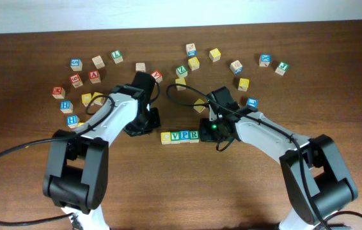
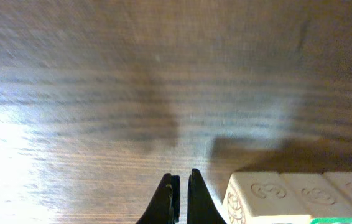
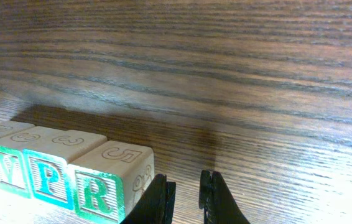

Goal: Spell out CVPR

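Four letter cubes stand in a tight row at the table's middle: yellow C [image 1: 165, 137], green V [image 1: 175, 136], blue P [image 1: 184, 135], green R [image 1: 194, 135]. In the right wrist view the R [image 3: 95, 186], P [image 3: 50, 180] and V [image 3: 8, 171] face the camera. My right gripper [image 3: 187, 193] [image 1: 206, 131] sits just right of the R, its jaws slightly apart with only bare wood between them. My left gripper [image 2: 181, 196] [image 1: 144, 128] is shut on nothing, a little left of the row's pale end cube [image 2: 263, 196].
Several loose letter cubes lie scattered along the far side of the table, from a red one [image 1: 58, 92] at the left to a green one [image 1: 282, 67] at the right. Yellow cubes [image 1: 92, 99] lie under my left arm, and a blue cube [image 1: 251, 102] lies beside my right arm.
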`<state>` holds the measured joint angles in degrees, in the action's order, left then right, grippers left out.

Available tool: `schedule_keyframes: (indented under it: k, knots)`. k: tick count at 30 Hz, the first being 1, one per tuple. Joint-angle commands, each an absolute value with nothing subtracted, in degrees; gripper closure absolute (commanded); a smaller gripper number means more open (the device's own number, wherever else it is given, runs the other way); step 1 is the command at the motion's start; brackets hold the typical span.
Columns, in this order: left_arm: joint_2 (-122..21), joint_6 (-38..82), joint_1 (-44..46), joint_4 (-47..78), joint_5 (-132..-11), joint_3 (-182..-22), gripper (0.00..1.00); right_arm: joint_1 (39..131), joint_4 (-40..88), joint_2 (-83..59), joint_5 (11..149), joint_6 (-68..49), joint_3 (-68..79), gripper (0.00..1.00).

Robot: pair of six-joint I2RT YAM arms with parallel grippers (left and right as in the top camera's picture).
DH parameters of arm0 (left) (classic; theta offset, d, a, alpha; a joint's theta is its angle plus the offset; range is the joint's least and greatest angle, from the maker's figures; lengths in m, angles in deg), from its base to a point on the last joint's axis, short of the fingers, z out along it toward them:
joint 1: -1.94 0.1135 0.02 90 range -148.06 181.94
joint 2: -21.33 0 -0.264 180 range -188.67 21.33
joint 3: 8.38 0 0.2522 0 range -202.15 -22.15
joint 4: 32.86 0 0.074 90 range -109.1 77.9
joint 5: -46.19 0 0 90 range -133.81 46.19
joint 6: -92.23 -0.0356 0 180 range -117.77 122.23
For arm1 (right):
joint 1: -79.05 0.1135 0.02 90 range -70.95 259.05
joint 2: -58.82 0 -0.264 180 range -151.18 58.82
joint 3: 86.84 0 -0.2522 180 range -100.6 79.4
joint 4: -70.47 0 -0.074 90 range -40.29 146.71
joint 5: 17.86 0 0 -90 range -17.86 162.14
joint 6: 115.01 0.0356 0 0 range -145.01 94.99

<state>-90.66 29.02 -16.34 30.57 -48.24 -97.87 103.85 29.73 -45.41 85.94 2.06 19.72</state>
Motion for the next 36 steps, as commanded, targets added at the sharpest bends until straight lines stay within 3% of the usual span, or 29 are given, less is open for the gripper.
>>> schedule_keyframes:
  k: [1, 22, 29, 36]
  knots:
    - [-91.2, 28.4, -16.1, 30.7, -49.1, -99.1, 1.0, 104.1, 28.0, -46.1, 85.2, 4.1, 18.8, 0.91]
    - [-91.2, 28.9, -20.0, 25.6, -51.8, -99.1, 1.0, 104.2, 28.0, -46.1, 86.9, 4.2, 18.8, 0.93]
    - [-91.2, 25.5, -9.9, 37.4, -53.4, -100.8, 1.0, 104.2, 28.5, -46.1, 85.0, 4.2, 18.8, 0.96]
    - [-91.2, 26.7, -15.7, 32.8, -56.6, -95.1, 1.0, 104.2, 29.1, -46.1, 87.1, 2.7, 18.8, 0.96]
